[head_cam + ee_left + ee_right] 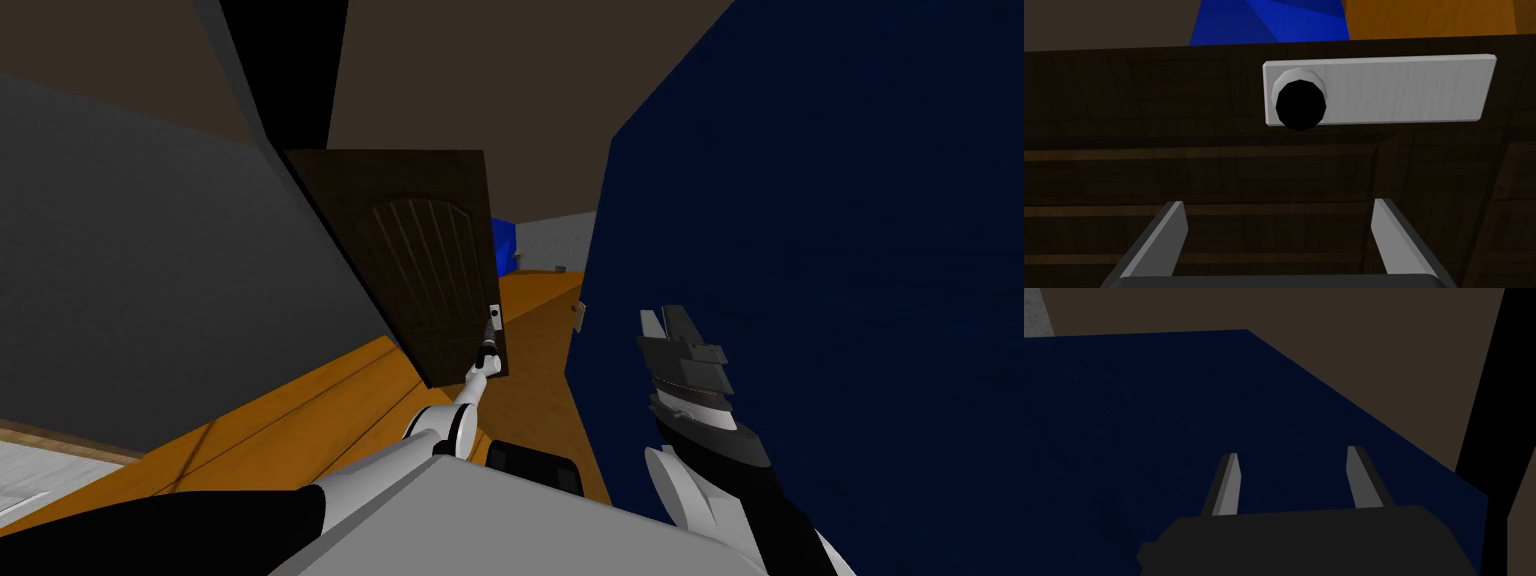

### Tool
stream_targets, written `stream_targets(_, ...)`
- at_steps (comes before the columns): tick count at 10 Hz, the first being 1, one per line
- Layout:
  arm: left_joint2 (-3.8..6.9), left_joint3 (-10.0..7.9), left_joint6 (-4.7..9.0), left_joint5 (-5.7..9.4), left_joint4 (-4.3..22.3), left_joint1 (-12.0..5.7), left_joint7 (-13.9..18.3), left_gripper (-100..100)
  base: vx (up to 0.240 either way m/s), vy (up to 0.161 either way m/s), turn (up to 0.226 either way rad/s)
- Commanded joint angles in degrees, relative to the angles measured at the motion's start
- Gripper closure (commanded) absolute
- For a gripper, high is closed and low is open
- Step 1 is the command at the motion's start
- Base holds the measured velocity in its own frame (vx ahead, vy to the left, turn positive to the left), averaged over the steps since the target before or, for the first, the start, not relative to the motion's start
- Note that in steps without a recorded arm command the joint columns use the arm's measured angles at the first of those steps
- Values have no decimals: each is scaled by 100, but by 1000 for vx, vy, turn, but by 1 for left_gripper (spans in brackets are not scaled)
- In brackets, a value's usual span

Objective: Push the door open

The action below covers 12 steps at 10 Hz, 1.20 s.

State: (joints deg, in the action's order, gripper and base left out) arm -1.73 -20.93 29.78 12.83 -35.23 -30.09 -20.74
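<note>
Left gripper [1279, 204] released: fingers spread wide, nothing between them, pointed square at the door [1149, 165] face. Door is dark brown with horizontal-looking slats running behind the fingers. Can't confirm contact from the left wrist view. Black round knob [1300, 106] sits just ahead of the fingertips, roughly in line with the gap between them, between the fingers and the door's free edge. Knob is mounted at one end of a light grey plate [1404, 90] that runs along that free edge, close to it. Past the edge there is a strip of blue and some orange floor. In the head view the left gripper [489, 345] is at full arm stretch, tip on the door's [420, 260] face just under the plate [494, 313], near the lower corner of the free edge. Door stands ajar, with an arched slatted panel in its middle. Orange floor [300, 400] runs through the gap between the free edge and a dark blue wall [820, 250], with a blue object [503, 245] beyond. Grey wall [150, 270] on the hinge side, black area [290, 70] above it. Right gripper [665, 318] is held up at my right beside the blue wall, fingers [1226, 488] apart, empty.
</note>
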Motion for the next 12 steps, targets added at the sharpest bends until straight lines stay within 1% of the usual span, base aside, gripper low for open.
stream_targets(1, 0, 0, 0, 0, 0, 0, 0, -100, 0, 0, 0)
stream_targets(2, 170, -7, 44, 3, 24, 4, 7, -100, 79, 17, -31)
stream_targets(4, 287, -15, 72, 6, 28, 18, 13, -100, 170, 53, -22)
stream_targets(5, 323, -19, 89, 7, 30, 27, 17, -100, 216, 53, -36)
stream_targets(6, 336, -24, 106, 9, 33, 36, 20, -100, 209, 44, -29)
stream_targets(7, 327, -29, 122, 10, 35, 44, 24, -100, 209, 6, -33)
stream_targets(8, 279, -35, 146, 13, 39, 56, 29, -100, 252, 33, -35)
stream_targets(9, 199, -41, 165, 15, 41, 67, 33, -100, 267, 45, -43)
stream_targets(10, 96, -45, 181, 16, 44, 75, 36, -100, 215, 59, -29)
stream_targets(11, 174, -34, 190, 14, 77, 60, 53, -100, 86, 30, -8)
stream_targets(12, 174, -34, 190, 14, 77, 60, 53, 100, -7, -6, 8)
